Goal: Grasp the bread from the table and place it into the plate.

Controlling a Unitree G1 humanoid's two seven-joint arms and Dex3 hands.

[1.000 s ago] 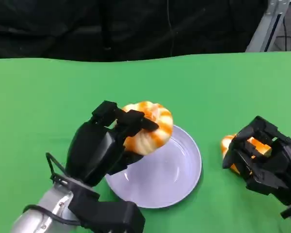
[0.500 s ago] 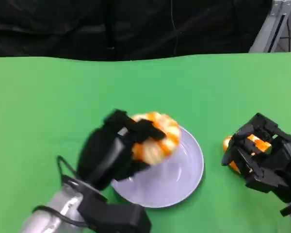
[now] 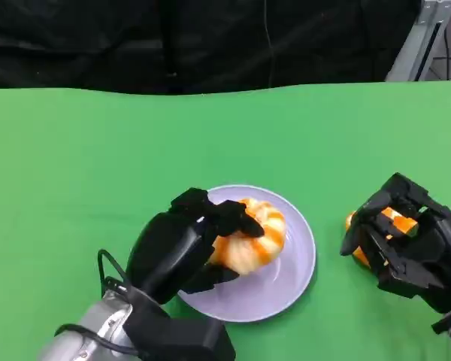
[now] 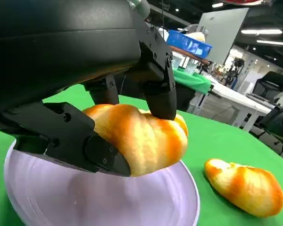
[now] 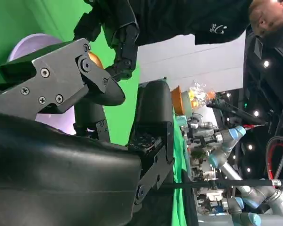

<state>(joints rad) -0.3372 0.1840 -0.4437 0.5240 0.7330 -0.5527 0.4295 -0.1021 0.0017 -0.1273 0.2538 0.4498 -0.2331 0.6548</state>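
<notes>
1. While the left hand (image 3: 182,244) grasps the bread (image 3: 254,235) from above and from the robot's side, its fingers (image 3: 227,216) lie across the top of the loaf and more of them reach in under its near side.
2. Seen from the left wrist, the same bread (image 4: 137,139) is clamped between black fingers (image 4: 158,94) above and a black finger (image 4: 66,136) below, and its underside looks to be just clear of the plate's (image 4: 146,207) floor, though I cannot be sure of a gap.
3. From the head view, the bread sits over the middle of the lilac plate (image 3: 297,265), which lies just ahead of and partly beneath the left hand on the green worktop (image 3: 90,150).
4. Well apart from the left hand, on the far side of the plate from it, the right hand (image 3: 404,241) hovers clear of a second bread (image 3: 359,239), which lies on the worktop beside the plate.
5. The right hand neither grips that second bread nor cups it; orange crust shows between its fingers (image 3: 361,218).
6. From the left wrist, the second bread (image 4: 243,186) lies on the green cloth just beside the plate's rim.
7. Beyond the right hand's own fingers (image 5: 70,75), the right wrist view shows a person in a dark top (image 5: 179,23) by the worktop.
</notes>
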